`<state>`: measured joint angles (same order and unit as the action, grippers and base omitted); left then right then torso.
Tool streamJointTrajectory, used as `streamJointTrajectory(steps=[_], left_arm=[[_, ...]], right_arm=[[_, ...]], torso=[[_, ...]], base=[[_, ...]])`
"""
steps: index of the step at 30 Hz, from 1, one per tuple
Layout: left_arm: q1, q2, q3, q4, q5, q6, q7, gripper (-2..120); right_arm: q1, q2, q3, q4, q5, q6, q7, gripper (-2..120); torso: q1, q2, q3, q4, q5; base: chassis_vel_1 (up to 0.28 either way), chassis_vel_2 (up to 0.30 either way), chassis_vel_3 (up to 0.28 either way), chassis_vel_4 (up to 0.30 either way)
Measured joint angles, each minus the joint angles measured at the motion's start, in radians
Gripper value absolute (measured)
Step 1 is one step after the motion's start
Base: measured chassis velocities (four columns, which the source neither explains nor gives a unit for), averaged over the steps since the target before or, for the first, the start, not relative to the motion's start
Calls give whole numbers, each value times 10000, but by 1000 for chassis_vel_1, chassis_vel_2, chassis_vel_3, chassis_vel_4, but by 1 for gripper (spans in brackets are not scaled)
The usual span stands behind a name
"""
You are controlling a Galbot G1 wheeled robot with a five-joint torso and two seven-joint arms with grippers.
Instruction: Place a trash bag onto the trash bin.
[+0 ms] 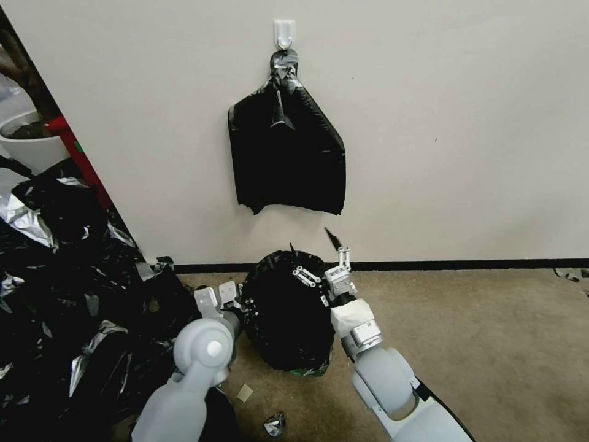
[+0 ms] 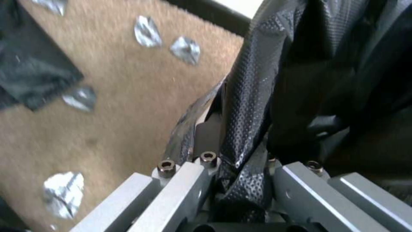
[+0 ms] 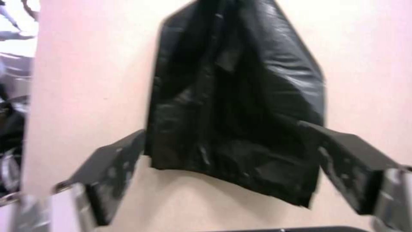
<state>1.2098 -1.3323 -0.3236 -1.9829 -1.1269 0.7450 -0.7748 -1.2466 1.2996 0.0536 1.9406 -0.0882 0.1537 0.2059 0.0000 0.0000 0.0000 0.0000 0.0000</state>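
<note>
Brown carpet (image 1: pixel 491 344) runs up to a pale wall (image 1: pixel 460 123) with a dark baseboard. On the wall at twelve o'clock a white hook (image 1: pixel 284 32) carries a flat black bundle (image 1: pixel 286 153) with a pointed top, hanging well above the floor. Below it, just in front of the baseboard, stands the bin (image 1: pixel 307 370), almost wholly covered by the bag (image 1: pixel 285 319), whose black plastic drapes over its top and sides; a sliver of the bin peeks out at the base. The left gripper (image 1: pixel 228 301) sits at the bag's nine o'clock edge, and in the left wrist view its fingers (image 2: pixel 180 187) are pinching a fold of dimpled black film (image 2: pixel 249 106). The right gripper (image 1: pixel 322 269) hovers at the bag's one o'clock rim, pads (image 3: pixel 111 174) spread wide and holding nothing. A heap of black and silvery sheets (image 1: pixel 55 294) fills the floor at nine o'clock, with foil scraps (image 1: pixel 274 423) near six.
</note>
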Motion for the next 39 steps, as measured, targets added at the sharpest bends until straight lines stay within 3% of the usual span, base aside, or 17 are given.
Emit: streamJointTrajectory(steps=[3,12,17,19,20,21,23,24,26,27,28,29,30,31,34,39], left_arm=[[33,-7,-31,-6,-301,9,-119,5],[308,-108,-103,-290,-410,-40,-64,42],[516,-99,-240,-675,-318,-53,53,54],[999,11,-388,-1501,546,-269,746,67],[999,11,-388,-1501,546,-269,746,67],[1231,86,-438,-1797,1184,-707,1266,73],[1694,255,-748,-2021,2959,-2297,3138,84],[1694,255,-748,-2021,2959,-2297,3138,84],[1845,442,-1200,-1599,4488,-4228,4929,91],[1807,594,-1511,-1133,5197,-5617,6113,95],[1807,594,-1511,-1133,5197,-5617,6113,95],[1679,782,-1822,-689,5798,-6725,7112,98],[1619,869,-1932,-522,6020,-7073,7444,99],[1461,1131,-2227,-105,6443,-7802,8254,99],[1316,1314,-2485,135,6618,-8074,8715,100],[1273,1351,-2528,211,6643,-8093,8831,100]], right_arm=[[-17,1,29,28,204,-245,254,99],[-64,-17,-34,55,538,-587,423,100],[-47,8,-21,-49,582,-551,564,100],[-61,123,262,-245,909,-356,798,100],[-61,123,262,-245,909,-356,798,100],[-104,221,500,-314,1132,-333,1009,100],[-318,525,1152,-357,1574,-35,1274,100],[-318,525,1152,-357,1574,-35,1274,100],[-675,821,1856,-301,1445,349,1064,100],[-980,1029,2331,-206,1172,660,766,100],[-980,1029,2331,-206,1172,660,766,100],[-1312,1236,2697,-72,924,892,533,100],[-1475,1326,2831,12,833,939,461,100],[-1841,1484,3078,247,661,880,329,100],[-2091,1591,3307,494,446,541,176,100],[-2136,1609,3352,563,365,383,122,100]], torso=[[0,0,0,-1,0],[0,0,0,0,0],[0,0,0,-1,-1],[0,0,0,0,0],[0,0,0,0,0],[0,0,0,1,0],[-1,0,0,2,0],[-1,0,0,2,0],[0,0,0,2,3],[0,0,0,1,-4],[0,0,0,1,-4],[0,0,0,-1,-4],[-1,0,-1,-2,-1],[0,0,0,-3,-3],[-1,0,0,-3,0],[-1,0,0,0,1]], base=[[0,0,0,0],[0,0,0,0],[0,0,0,0],[0,0,0,0],[0,0,0,0],[0,0,0,0],[0,0,0,0],[0,0,0,0],[0,0,0,0],[0,0,0,0],[0,0,0,0],[0,0,0,0],[0,0,0,0],[0,0,0,0],[0,0,0,0],[0,0,0,0]])
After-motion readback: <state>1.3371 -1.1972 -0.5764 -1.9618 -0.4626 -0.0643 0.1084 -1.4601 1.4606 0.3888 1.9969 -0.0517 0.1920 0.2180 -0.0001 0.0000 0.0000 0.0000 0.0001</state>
